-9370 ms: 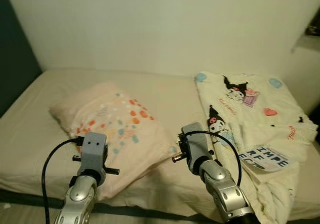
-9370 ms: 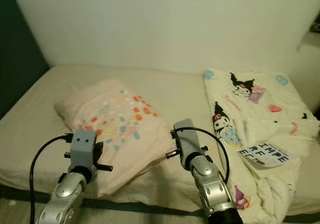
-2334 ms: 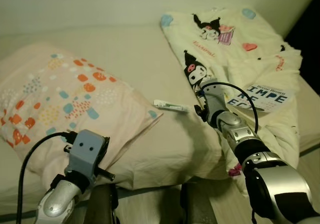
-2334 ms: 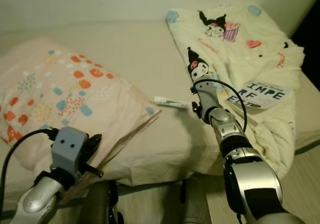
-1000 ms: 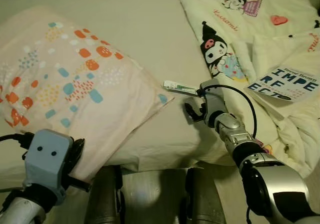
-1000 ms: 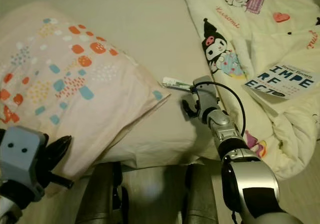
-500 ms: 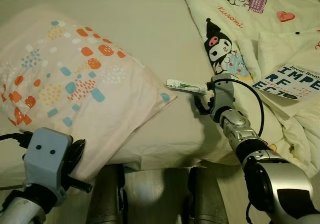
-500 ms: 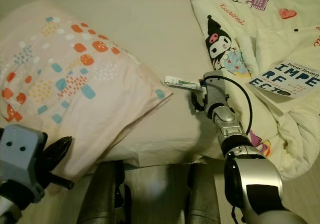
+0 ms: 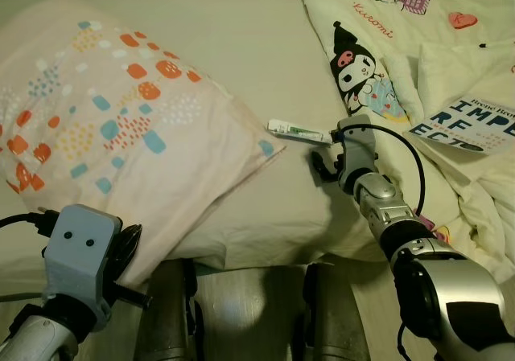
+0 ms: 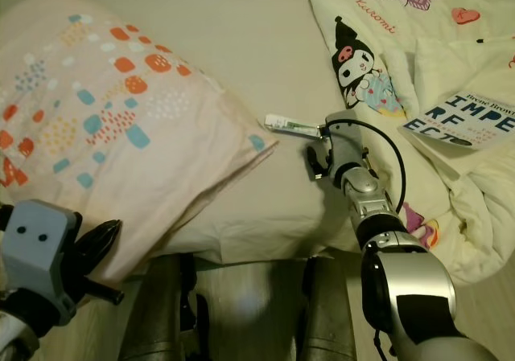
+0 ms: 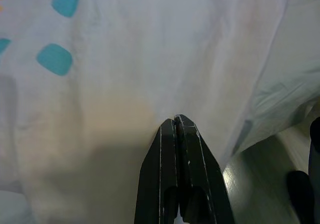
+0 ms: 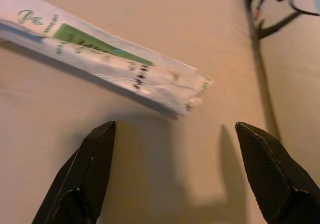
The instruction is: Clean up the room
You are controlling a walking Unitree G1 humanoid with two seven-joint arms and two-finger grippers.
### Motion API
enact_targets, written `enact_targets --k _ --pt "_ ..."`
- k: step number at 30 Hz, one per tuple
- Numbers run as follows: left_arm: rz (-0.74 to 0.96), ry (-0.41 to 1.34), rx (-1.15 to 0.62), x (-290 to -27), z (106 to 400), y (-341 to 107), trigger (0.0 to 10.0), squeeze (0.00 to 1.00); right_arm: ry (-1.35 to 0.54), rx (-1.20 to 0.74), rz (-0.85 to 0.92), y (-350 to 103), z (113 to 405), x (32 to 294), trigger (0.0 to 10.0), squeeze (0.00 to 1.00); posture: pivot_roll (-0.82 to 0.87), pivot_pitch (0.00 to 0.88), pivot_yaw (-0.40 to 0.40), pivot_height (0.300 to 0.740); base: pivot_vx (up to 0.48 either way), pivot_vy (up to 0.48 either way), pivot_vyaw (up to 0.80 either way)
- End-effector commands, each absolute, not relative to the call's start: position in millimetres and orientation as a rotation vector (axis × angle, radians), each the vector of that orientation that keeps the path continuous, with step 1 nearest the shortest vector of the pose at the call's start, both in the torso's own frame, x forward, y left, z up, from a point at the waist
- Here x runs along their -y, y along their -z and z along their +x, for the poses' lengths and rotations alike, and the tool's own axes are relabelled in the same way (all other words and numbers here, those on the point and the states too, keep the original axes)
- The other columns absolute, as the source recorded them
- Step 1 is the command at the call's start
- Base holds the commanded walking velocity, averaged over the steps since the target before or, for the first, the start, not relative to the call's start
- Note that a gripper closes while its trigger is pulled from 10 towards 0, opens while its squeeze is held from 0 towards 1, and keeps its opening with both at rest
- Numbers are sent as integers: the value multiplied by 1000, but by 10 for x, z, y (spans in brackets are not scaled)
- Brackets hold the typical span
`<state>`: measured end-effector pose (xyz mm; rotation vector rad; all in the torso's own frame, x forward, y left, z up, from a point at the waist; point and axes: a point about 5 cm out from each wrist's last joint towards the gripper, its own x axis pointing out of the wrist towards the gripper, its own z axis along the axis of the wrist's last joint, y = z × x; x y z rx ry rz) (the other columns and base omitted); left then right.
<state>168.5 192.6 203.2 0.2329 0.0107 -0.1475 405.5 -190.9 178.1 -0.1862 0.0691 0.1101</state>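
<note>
A slim white packet with a green label (image 9: 299, 131) lies on the beige sheet between the pillow and the blanket. My right gripper (image 9: 325, 153) sits just short of the packet's near end, fingers open on either side of the bare sheet (image 12: 175, 126). The packet (image 12: 100, 64) lies crosswise ahead of the fingertips (image 12: 102, 139), untouched. A pink pillow with coloured dots (image 9: 121, 128) covers the left of the bed. My left gripper (image 9: 131, 239) is low at the pillow's front edge, shut (image 11: 175, 120), its tips against the pillowcase with nothing between them.
A cream blanket with cartoon prints (image 9: 386, 47) is bunched on the bed's right side, with a book (image 9: 475, 126) lying on it. The mattress edge runs just in front of my legs (image 9: 241, 313), above the pale floor.
Over the last second my right gripper has edged up the sheet towards the packet's end. The left gripper stays at the pillow's edge. The view has shifted slightly.
</note>
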Motion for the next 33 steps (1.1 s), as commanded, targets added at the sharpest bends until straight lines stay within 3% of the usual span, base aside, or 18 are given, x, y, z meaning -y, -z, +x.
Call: enact_targets --k 1,20,33 --pt "230 150 -39 -1929 1647 -2006 10000 0 -111 -81 -172 -1728 4032 1946 10000 0 305 444 -7 563 0 0 0" --pt "234 127 -53 -1968 1638 -2010 10000 0 -89 14 -94 -1951 4085 1965 10000 0 325 452 4 563 0 0 0" --pt "241 110 -66 -2003 1622 -2008 10000 0 -188 -25 -131 -1894 4091 1795 10000 0 333 456 6 563 0 0 0"
